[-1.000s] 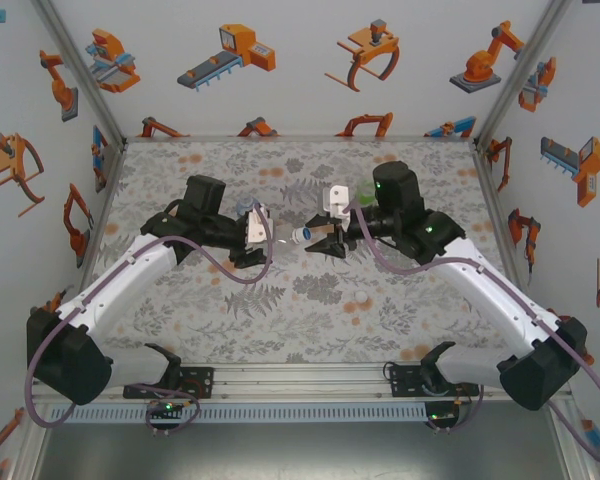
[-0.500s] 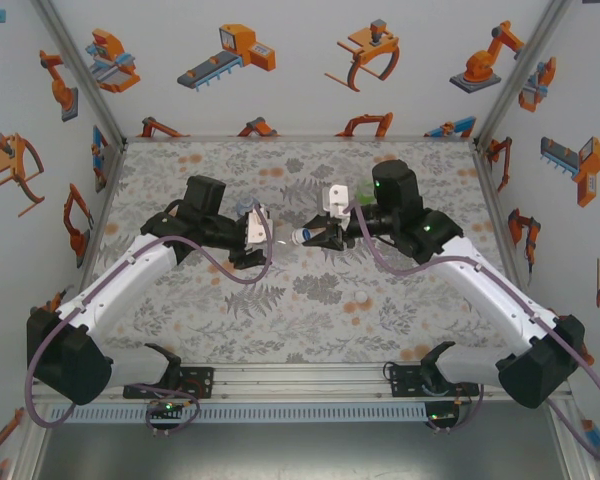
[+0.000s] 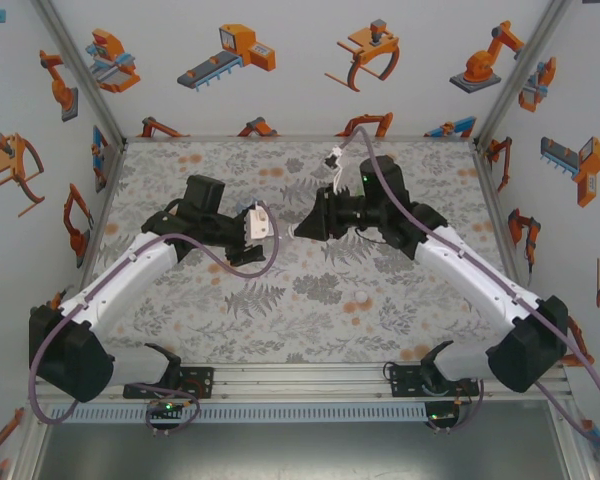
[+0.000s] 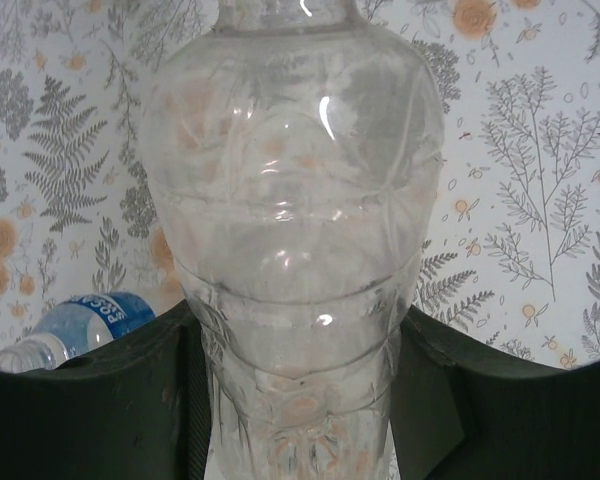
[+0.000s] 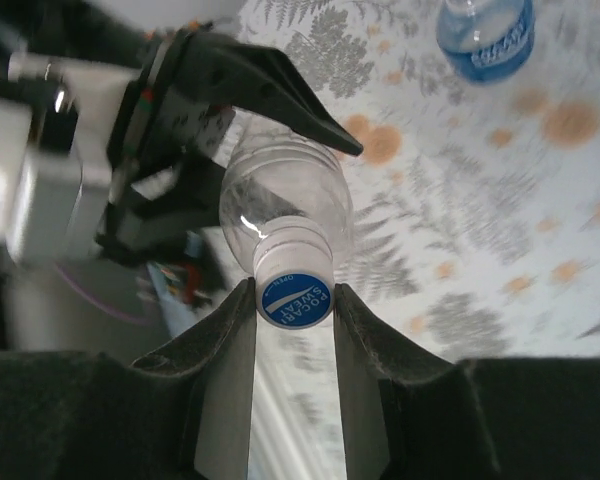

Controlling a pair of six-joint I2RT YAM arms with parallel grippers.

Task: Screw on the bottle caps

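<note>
top view: left gripper (image 3: 263,242) faces right gripper (image 3: 301,229). wrist cams give you the grips: left clamped on bottle (image 4: 290,200), right pinching blue cap (image 5: 294,297) on its neck.

Right gripper (image 5: 293,297): pinching the blue cap (image 5: 294,302) between both fingers.
Blue cap: sitting on the clear bottle (image 5: 315,205), at its neck.
Left gripper (image 5: 278,182): clasping that bottle's body.
Background: blue-labelled bottle (image 5: 485,35) lying on the flowered table (image 5: 500,200).

The clear bottle (image 4: 295,250) is colourless, the blue cap (image 5: 295,300) carries white lettering. The other bottle (image 5: 485,35) has a blue label. The worktop (image 3: 310,310) is white, printed with grey ferns and orange flowers.
</note>
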